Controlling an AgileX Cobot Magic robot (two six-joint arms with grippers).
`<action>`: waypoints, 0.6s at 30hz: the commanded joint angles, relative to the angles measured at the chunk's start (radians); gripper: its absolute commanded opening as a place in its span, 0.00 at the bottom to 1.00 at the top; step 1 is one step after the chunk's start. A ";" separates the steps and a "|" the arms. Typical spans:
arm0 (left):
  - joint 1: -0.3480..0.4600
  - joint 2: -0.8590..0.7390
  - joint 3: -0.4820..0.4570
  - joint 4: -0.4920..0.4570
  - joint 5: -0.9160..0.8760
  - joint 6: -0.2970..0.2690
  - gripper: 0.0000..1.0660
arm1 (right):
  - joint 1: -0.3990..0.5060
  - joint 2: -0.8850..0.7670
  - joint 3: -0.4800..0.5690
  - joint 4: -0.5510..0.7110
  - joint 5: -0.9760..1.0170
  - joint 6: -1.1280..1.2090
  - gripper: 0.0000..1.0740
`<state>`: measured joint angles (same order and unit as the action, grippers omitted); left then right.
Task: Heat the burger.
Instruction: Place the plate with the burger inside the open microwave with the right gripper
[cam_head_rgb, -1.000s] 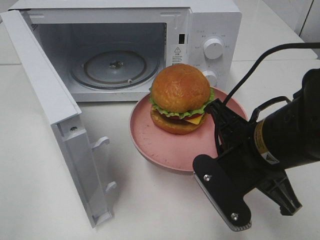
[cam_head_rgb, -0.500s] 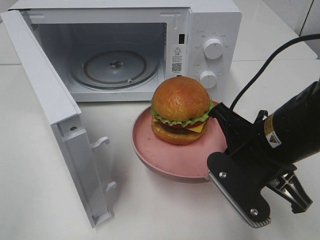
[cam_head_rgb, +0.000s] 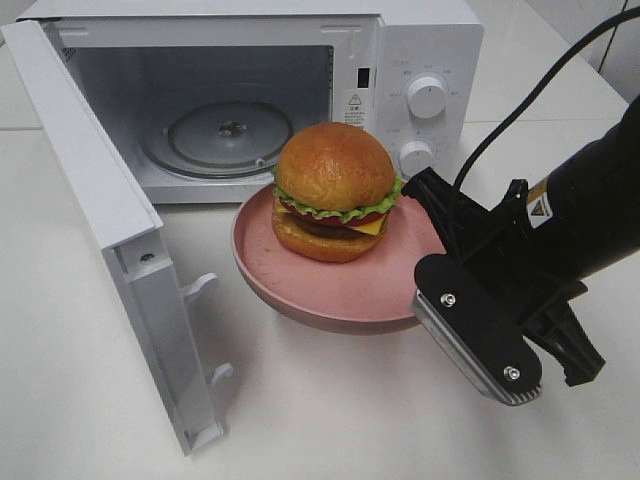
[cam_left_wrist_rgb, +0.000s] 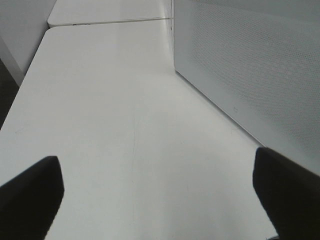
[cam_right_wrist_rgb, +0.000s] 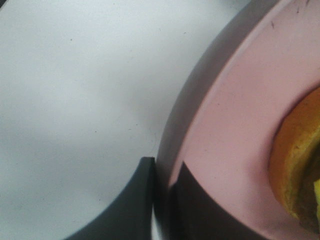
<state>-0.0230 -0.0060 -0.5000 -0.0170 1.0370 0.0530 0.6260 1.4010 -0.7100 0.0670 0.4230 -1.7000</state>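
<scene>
The burger (cam_head_rgb: 333, 190), with glossy brown buns, lettuce, cheese and tomato, sits on a round pink plate (cam_head_rgb: 320, 297). My right gripper (cam_head_rgb: 428, 272) is shut on the plate's right rim and holds it tilted slightly above the table, just in front of the open microwave (cam_head_rgb: 425, 40). The right wrist view shows the gripper (cam_right_wrist_rgb: 164, 172) pinching the plate's rim (cam_right_wrist_rgb: 235, 120), with the burger's edge (cam_right_wrist_rgb: 295, 155) close by. My left gripper (cam_left_wrist_rgb: 160, 200) is open over bare table, and nothing lies between its fingers (cam_left_wrist_rgb: 30, 195).
The microwave door (cam_head_rgb: 110, 230) hangs open to the left, and the glass turntable (cam_head_rgb: 230, 135) inside is bare. Two knobs (cam_head_rgb: 427, 97) are on its right panel. The microwave's perforated side (cam_left_wrist_rgb: 250, 65) stands beside my left gripper. The table is white.
My right gripper has lifted the plate with the burger and carried it left, closer to the microwave's opening. The left gripper has not moved.
</scene>
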 joint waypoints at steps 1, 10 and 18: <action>-0.003 -0.021 0.003 0.001 -0.001 -0.004 0.92 | -0.009 -0.015 -0.017 0.021 -0.044 -0.022 0.00; -0.003 -0.021 0.003 0.001 -0.001 -0.004 0.92 | -0.009 0.004 -0.058 0.021 -0.057 -0.030 0.00; -0.003 -0.021 0.003 0.001 -0.001 -0.004 0.92 | -0.008 0.087 -0.133 0.013 -0.067 -0.030 0.00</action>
<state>-0.0230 -0.0060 -0.5000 -0.0170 1.0370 0.0530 0.6210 1.4980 -0.8230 0.0770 0.4140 -1.7210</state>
